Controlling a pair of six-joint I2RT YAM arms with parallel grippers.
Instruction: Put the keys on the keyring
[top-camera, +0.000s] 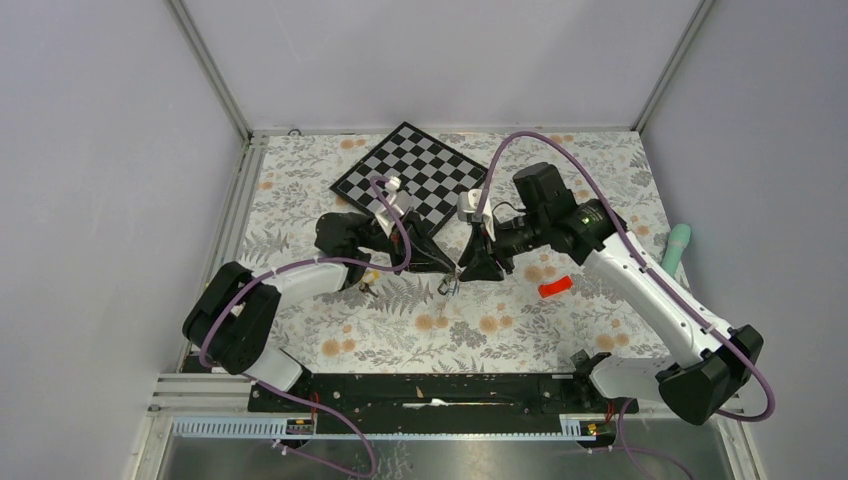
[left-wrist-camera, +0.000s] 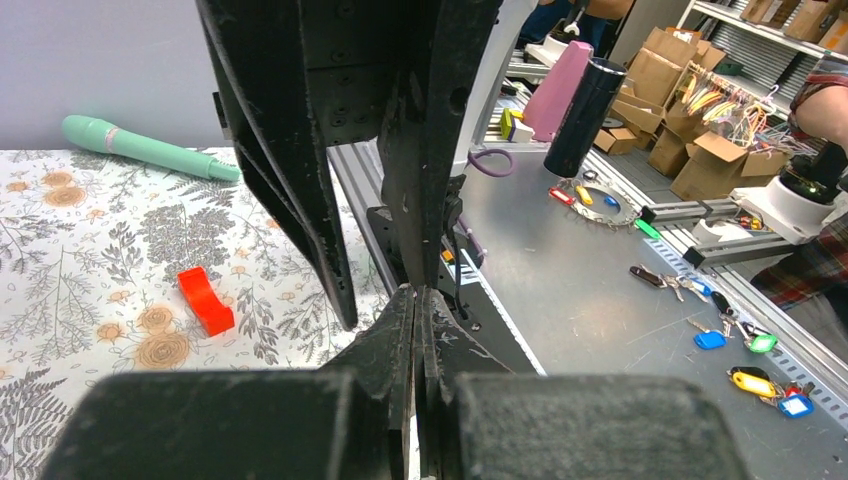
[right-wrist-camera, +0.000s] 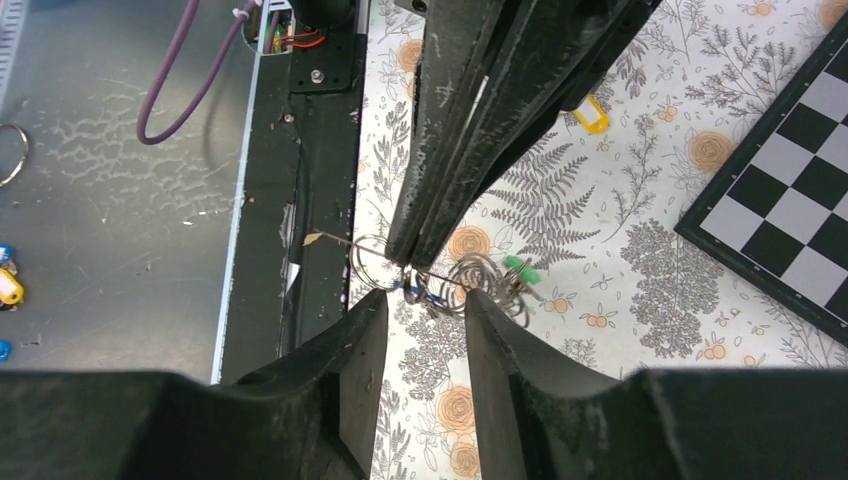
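Mid-frame, the left claw (right-wrist-camera: 406, 258) pinches the keyring (right-wrist-camera: 360, 275). The right claw (right-wrist-camera: 425, 305) gapes just below it, keys (right-wrist-camera: 516, 270) alongside.

A: Place type?

B: Robotics lab, data-collection cell. Top view: plain grey panel walls (top-camera: 100, 150) at 9 and 3 o'clock. Bare aluminium frame posts (top-camera: 208, 68) at 11 and 1. Black metal mounting rail (top-camera: 430, 388) at 6, carrying two white-and-black robot arms (top-camera: 640, 280) with purple cables (top-camera: 545, 137).

A: The floral-print cloth (top-camera: 400, 340) looks homey, though.

B: Only the tabletop. Left wrist view looks past the cell: brushed steel workbench (left-wrist-camera: 600, 300) at 3 o'clock, stacked brown cardboard boxes (left-wrist-camera: 715, 160) at 2, metal shelving (left-wrist-camera: 770, 40) at 1. Person in a plaid shirt (left-wrist-camera: 800, 275) at 3, at the frame edge.
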